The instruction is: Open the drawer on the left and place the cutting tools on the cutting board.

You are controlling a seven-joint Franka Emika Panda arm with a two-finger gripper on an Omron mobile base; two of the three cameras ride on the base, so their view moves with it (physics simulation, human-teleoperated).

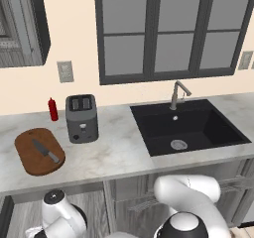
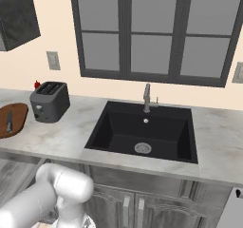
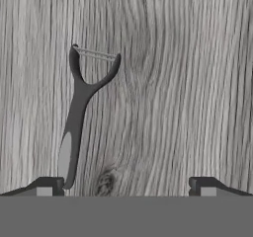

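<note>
Peeler off to the left of my tool, lying flat on grey wood grain that I take for the floor of the drawer. Tool's fingers are spread as wide as they go, gripping nothing, and the peeler's handle end sits just beside the fingertip on the side where the peeler lies, blade end pointing away from me. So it's off-centre, not between the fingers.

Looking further out, up on the counter, the cutting board already carries the knife, with the toaster just beside the board and a red bottle behind. One cutting tool placed, I'd say, and this peeler is next.

Risks from here: if I drop straight down, that near finger lands on the handle instead of straddling it and skids it across the drawer floor. It's thin and flat, so a shallow pinch could slip off. I'd shift sideways over the handle first. Lifting out, I could clip the drawer edge, which I can't see.
</note>
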